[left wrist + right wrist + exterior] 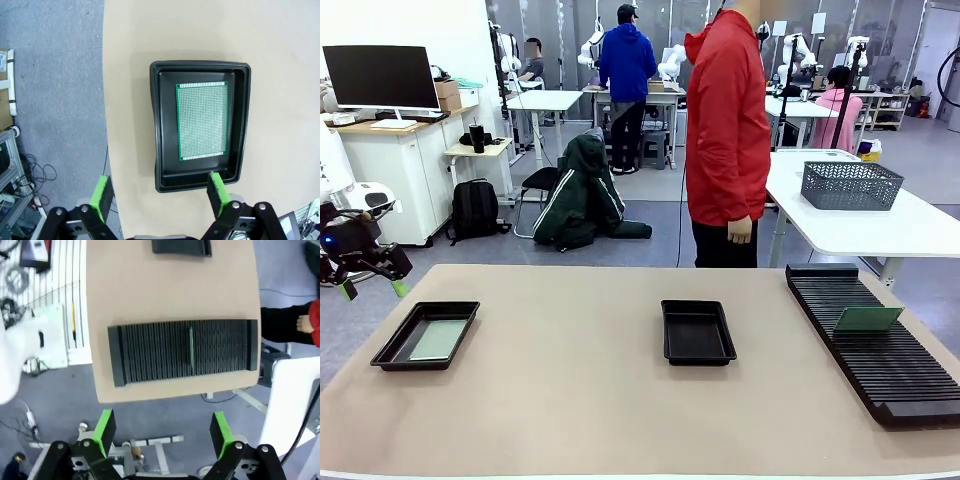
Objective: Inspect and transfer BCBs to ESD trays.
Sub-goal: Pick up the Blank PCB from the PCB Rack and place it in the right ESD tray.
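One ESD tray point(392, 348) lies at the table's left with a pale green BCB point(438, 340) flat on its floor. My left gripper point(372, 289) hovers open just off the table's left edge, above and left of that tray. The left wrist view looks down on this tray point(156, 125) and its BCB point(202, 120), with the open gripper point(160, 195) empty. A second, empty ESD tray point(697, 335) sits mid-table. Another BCB point(867, 319) stands in the rack. My right gripper point(162, 431) is open and empty, high beyond the table edge near the rack's edge-on BCB point(191, 352).
A long black slotted rack point(880, 360) runs along the table's right side, also in the right wrist view point(150, 355). A person in a red jacket point(725, 130) stands at the far side, one hand point(741, 230) hanging down. A mesh basket point(850, 185) sits on a farther white table.
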You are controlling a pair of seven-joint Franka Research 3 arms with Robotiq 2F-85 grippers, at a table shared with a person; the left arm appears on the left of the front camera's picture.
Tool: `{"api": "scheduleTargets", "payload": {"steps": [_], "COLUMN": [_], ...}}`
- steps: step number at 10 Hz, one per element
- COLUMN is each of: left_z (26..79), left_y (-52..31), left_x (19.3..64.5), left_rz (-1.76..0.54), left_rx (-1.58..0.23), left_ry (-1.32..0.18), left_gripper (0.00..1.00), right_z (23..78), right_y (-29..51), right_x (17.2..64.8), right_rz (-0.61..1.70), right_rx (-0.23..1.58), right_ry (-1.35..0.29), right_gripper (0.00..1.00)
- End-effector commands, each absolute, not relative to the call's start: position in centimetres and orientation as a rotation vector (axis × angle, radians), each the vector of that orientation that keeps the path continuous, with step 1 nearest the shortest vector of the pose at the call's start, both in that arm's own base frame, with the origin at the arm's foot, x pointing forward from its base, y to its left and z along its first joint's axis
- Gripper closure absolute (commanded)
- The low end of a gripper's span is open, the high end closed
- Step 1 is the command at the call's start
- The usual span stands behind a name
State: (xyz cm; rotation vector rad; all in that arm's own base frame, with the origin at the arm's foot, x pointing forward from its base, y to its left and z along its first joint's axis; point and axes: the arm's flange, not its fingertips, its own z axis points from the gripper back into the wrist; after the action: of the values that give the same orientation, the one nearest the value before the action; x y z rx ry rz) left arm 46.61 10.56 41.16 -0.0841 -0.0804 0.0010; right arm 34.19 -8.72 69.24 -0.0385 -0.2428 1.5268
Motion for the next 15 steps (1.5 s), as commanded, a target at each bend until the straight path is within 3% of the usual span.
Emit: {"api": "scheduleTargets", "payload": {"steps": [1,3,9,15], "left_z": [40.9,40.9,40.9,40.9], "left_y": [10.6,10.6,10.6,10.6], "left_x": [46.6,46.6,46.6,46.6], "left_rz": [-0.001,-0.001,-0.001,-0.001], "left_rx": [-0.085,-0.085,-0.085,-0.085], "left_ry": [-0.091,-0.091,-0.091,-0.091], "left_gripper": [0.0,0.0,0.0,0.0], "right_z": [69.2,69.6,69.2,55.4], "right_y": [-9.6,-9.9,-9.3,-9.3], "right_x": [35.1,35.5,35.1,42.0], "right_rz": [1.577,1.514,1.566,1.651], "right_rx": [-0.083,-0.046,-0.062,-0.003], "right_ry": [-0.196,-0.265,-0.217,-0.263], "right_gripper": [0.0,0.0,0.0,0.0]}}
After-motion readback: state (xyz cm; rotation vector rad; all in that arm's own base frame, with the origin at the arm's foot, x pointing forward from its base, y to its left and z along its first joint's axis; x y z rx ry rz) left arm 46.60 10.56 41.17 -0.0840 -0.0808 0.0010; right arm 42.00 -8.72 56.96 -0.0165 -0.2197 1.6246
